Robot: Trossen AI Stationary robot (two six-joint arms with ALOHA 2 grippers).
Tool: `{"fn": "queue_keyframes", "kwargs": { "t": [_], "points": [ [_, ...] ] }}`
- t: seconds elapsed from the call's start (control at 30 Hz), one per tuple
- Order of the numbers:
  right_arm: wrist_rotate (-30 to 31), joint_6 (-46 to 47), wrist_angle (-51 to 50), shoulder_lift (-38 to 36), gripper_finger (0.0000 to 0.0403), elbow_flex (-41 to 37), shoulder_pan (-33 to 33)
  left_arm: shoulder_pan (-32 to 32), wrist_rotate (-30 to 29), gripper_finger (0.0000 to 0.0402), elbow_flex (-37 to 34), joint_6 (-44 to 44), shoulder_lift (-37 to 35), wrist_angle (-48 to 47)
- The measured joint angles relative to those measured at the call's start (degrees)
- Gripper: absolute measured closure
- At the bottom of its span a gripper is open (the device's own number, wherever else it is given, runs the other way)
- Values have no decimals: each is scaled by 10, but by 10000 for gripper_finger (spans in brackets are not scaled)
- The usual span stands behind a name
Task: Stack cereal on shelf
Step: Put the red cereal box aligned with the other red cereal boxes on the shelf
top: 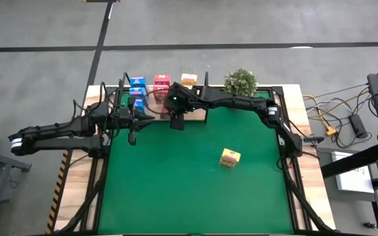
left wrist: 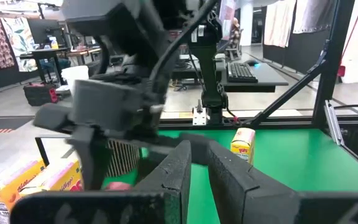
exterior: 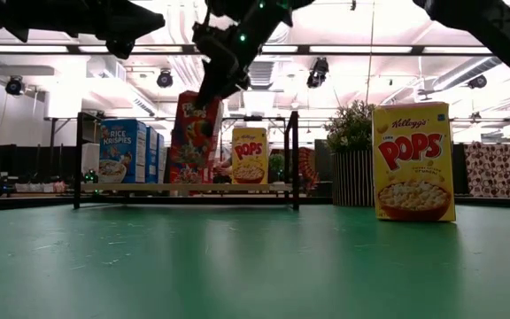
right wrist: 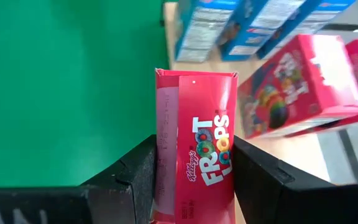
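**Right tool clamped on a pink-red box at the shelf**

Your right tool (right wrist: 194, 180) is clamped on a pink-red Froot Loops box (right wrist: 197, 149), one finger on each side face. From above, it sits at the front edge of the shelf (top: 195, 85), at the far side of the green mat (top: 189, 190). On the shelf you have blue boxes (top: 137, 87) at the left, pink-red boxes (top: 162, 84) next, and a yellow box (top: 189, 79) beyond. One more yellow box (top: 230, 157) stands alone on the mat, well apart from the shelf. Your left tool (left wrist: 197, 174) waits over the mat's left side near the shelf, fingers nearly together and holding nothing. A potted plant (top: 241, 82) stands right of the shelf.
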Motion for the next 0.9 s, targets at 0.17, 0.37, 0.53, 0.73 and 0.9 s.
{"fn": "queue_keyframes", "kwargs": {
  "t": [0.17,0.37,0.53,0.73,0.9],
  "points": [
    [1,7,30,0,234,-10,-8,0,0,365,0,0,0,0],
    [1,-2,58,0,234,-36,-12,0,0,365,0,0,0,0],
    [1,-16,85,0,234,-57,-12,0,0,365,0,0,0,0],
    [1,-21,97,0,230,-68,-16,0,0,365,0,0,0,1],
    [1,-17,100,0,208,-76,-25,0,-1,365,0,0,0,1]
  ]
}}
